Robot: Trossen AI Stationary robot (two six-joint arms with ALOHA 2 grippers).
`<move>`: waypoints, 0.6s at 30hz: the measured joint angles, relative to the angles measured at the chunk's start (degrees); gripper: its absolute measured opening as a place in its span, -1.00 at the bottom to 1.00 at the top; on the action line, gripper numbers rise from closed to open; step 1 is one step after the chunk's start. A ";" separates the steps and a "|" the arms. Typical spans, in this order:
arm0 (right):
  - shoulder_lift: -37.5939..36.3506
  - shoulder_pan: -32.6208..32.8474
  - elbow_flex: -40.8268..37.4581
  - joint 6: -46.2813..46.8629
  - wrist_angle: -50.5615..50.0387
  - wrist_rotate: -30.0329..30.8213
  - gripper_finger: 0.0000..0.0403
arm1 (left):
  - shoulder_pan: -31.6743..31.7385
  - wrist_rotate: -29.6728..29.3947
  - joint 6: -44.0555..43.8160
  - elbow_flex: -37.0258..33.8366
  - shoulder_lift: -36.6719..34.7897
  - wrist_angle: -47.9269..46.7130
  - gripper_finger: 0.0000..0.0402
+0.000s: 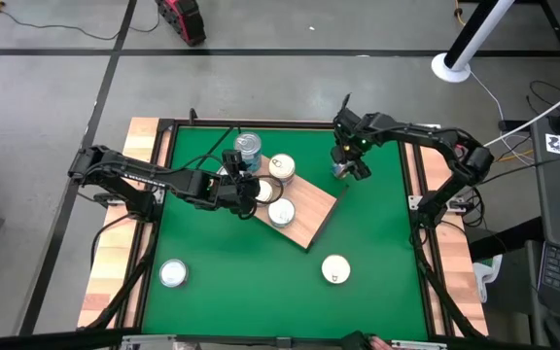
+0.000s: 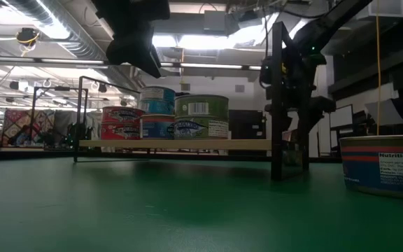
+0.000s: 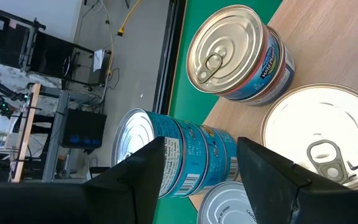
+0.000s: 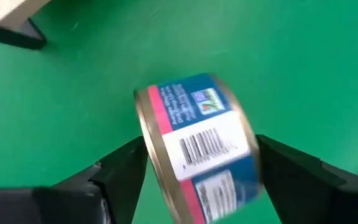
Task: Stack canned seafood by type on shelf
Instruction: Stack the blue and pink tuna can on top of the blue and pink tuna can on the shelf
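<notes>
Pink-and-blue labelled tin (image 4: 201,146) clamped in right gripper (image 4: 197,168) above green mat (image 1: 377,233); left gripper (image 3: 194,168) closed on a tin, over shelf (image 1: 309,219)

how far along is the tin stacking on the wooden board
Partly done. Several round metal tins sit on the light-brown wooden board, including a stack of blue-labelled tins at its far corner. In hand: the right claw is around a blue-and-pink-labelled tin above the green mat; the left claw is closed on a blue-labelled tin over the board. Left: two silver-lidded tins on the mat, one near-left, one near-right.
</notes>
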 joint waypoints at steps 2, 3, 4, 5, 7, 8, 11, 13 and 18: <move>1.11 -0.01 -0.59 0.00 -0.01 -0.08 0.45 | 0.01 -0.01 0.00 0.00 0.00 0.02 -0.02; 1.68 0.01 -0.68 -0.04 -0.20 -0.05 0.45 | 0.00 0.01 0.00 0.00 0.00 -0.01 -0.02; 2.21 0.06 -0.68 -0.03 -0.16 0.01 0.45 | 0.01 -0.02 0.00 0.00 0.00 -0.01 -0.02; 2.61 0.05 -0.68 -0.01 -0.01 0.22 0.45 | -0.01 -0.02 0.00 0.00 0.00 -0.01 -0.02; 3.25 0.06 -0.68 0.15 -0.02 0.40 0.45 | -0.01 -0.01 0.00 0.00 0.00 -0.01 -0.02; 3.43 0.04 -0.68 0.15 -0.01 0.40 0.45 | 0.01 -0.01 -0.01 0.00 0.00 -0.01 -0.02; 3.49 0.04 -0.66 0.58 0.06 0.40 0.45 | 0.01 -0.01 -0.11 0.00 0.00 -0.01 -0.02; 3.49 0.06 -0.66 2.17 0.06 0.40 0.45 | 0.00 0.00 -0.11 0.00 0.00 -0.01 -0.02; 3.49 0.04 -0.63 4.25 0.00 0.42 0.41 | 0.00 -0.01 -0.11 0.00 0.00 -0.01 -0.02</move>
